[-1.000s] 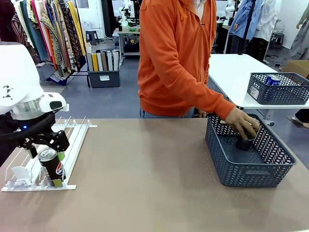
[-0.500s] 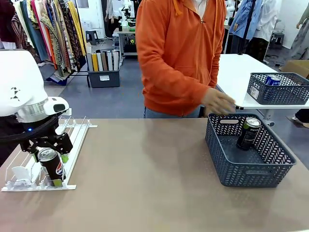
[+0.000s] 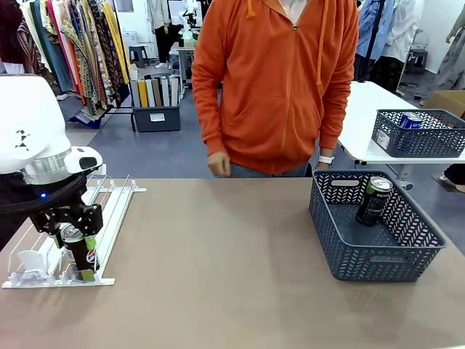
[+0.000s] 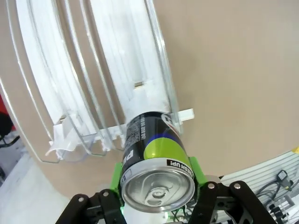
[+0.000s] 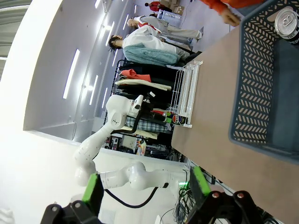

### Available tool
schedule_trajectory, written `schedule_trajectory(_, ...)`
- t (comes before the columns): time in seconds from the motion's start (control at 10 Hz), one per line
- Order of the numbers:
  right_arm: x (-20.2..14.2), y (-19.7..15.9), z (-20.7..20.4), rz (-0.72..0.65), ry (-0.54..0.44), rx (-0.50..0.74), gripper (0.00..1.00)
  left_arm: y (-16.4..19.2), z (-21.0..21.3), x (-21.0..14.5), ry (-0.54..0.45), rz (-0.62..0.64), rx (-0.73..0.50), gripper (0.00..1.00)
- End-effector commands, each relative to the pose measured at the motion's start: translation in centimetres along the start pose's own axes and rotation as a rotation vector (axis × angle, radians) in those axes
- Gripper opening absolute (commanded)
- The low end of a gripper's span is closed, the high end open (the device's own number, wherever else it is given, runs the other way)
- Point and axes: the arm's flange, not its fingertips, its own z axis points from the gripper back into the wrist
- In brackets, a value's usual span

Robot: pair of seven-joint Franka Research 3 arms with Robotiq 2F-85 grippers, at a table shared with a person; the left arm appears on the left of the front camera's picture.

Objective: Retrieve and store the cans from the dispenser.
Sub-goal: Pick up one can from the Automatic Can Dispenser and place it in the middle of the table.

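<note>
**A:** Where is the can this move turns on?

**B:** The black can stands at the low end of the dispenser, in the lane nearest the middle of the counter. Its long axis is roughly upright, silver top up.

**A:** And the left end effector?

**B:** It reaches down from directly above. In the left wrist view its green pads sit against both sides of the can, just under the rim, so I'd call it clamped on the black can.

**A:** So the can lies between the fingers, not ahead of them.

**B:** Yes. I judge the lift should run along the can's own axis, straight up and clear of the lane wires.

**A:** Where does it go then?

**B:** The dark mesh basket sits well apart, toward the robot's right on the counter, with a second can upright inside. The right end effector is nearer that basket, but its fingers stand apart and hold nothing — the left arm faces the long carry. The person stands at the far side, hands away from the basket.
</note>
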Motion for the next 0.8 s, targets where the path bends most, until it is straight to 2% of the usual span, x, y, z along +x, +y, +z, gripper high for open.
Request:
schedule_trajectory(0.0,0.1,0.3,-0.1,0.004,-0.011,0.013,1.0,0.0,0.2,0.5,0.003,0.011,0.0,0.0)
schedule_trajectory(0.4,0.1,0.3,-0.1,0.004,-0.011,0.013,1.0,0.3,0.4,0.3,-0.011,0.021,0.011,0.0)
schedule_trajectory(0.7,0.1,0.3,-0.1,0.004,-0.011,0.013,1.0,0.1,4.5,-1.9,-0.086,-0.012,0.024,0.0)
